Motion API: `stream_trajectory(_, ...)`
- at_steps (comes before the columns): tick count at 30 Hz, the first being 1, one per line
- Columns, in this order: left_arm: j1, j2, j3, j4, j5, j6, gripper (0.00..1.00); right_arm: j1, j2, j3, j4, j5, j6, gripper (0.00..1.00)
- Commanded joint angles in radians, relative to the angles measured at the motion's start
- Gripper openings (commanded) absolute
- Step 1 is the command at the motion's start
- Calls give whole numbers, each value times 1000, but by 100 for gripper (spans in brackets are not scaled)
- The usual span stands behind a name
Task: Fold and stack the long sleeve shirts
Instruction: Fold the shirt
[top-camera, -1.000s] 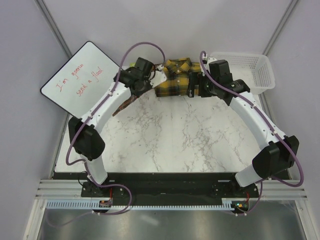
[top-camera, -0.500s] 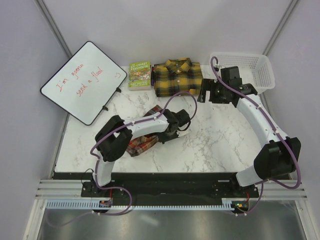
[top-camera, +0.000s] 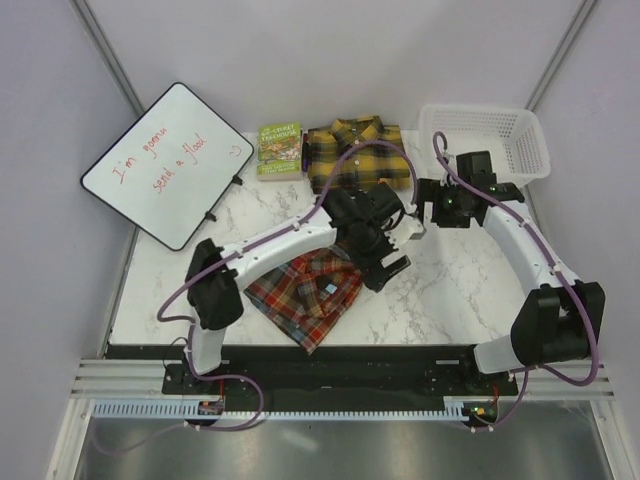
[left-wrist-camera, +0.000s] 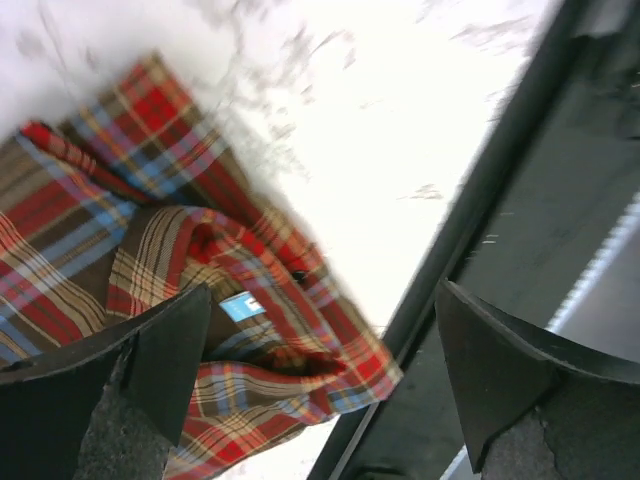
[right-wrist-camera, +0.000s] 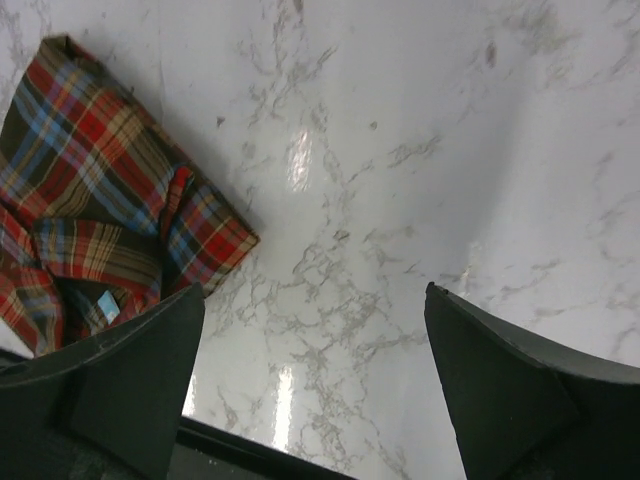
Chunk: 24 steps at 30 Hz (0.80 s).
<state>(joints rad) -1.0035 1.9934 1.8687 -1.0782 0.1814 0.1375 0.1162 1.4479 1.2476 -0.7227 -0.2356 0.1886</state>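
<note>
The red-brown plaid shirt (top-camera: 305, 290) lies crumpled and loosely spread near the table's front edge, collar label showing. In the left wrist view it is a bunched heap (left-wrist-camera: 150, 250) below the fingers. My left gripper (top-camera: 388, 265) hovers just right of it, open and empty (left-wrist-camera: 325, 320). The yellow and black shirt (top-camera: 355, 150) sits folded at the back centre. My right gripper (top-camera: 418, 222) hangs open over bare marble right of centre (right-wrist-camera: 315, 310). The red-brown shirt (right-wrist-camera: 100, 200) is off to its left.
A small green book (top-camera: 280, 148) lies left of the yellow shirt. A whiteboard (top-camera: 165, 160) with red writing leans at the back left. A white basket (top-camera: 500, 140) stands at the back right. The table's dark front edge (left-wrist-camera: 470, 250) runs close to the red-brown shirt.
My left arm carried the red-brown shirt from the back left to the front centre, then opened and let it drop. My right arm drew back from the yellow shirt toward the middle.
</note>
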Motion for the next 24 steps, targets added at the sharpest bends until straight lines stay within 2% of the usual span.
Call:
stream_trajectory(1,119,-203,-30,-5,214,48,99,11,0,-120,-43,-210,14,98)
stream_trajectory(2,164,-225,-70,0,281,74,100,11,5,-172,-5,-247,29,95)
stream_trajectory(3,208,-249,-109,14,291,108,99,11,3,-203,24,-317,47,91)
stream_trajectory(4,311,-283,-173,18,305,123,100,16,2,-232,57,-344,63,87)
stream_trajectory(5,365,-297,-198,20,376,141,100,20,0,-285,118,-363,96,82)
stream_trajectory(7,506,-326,-253,23,426,166,99,54,11,-330,167,-392,114,79)
stream_trajectory(10,612,-358,-342,59,431,214,99,105,41,-358,238,-378,149,76)
stream_trajectory(15,686,-380,-486,142,379,209,97,152,141,-376,322,-370,186,64)
stream_trajectory(18,709,-348,-537,164,352,235,94,181,203,-359,351,-380,187,48)
stream_trajectory(21,715,-329,-582,187,332,287,89,211,235,-347,397,-380,206,46)
stream_trajectory(24,714,-314,-620,201,322,350,83,238,267,-329,420,-364,213,37)
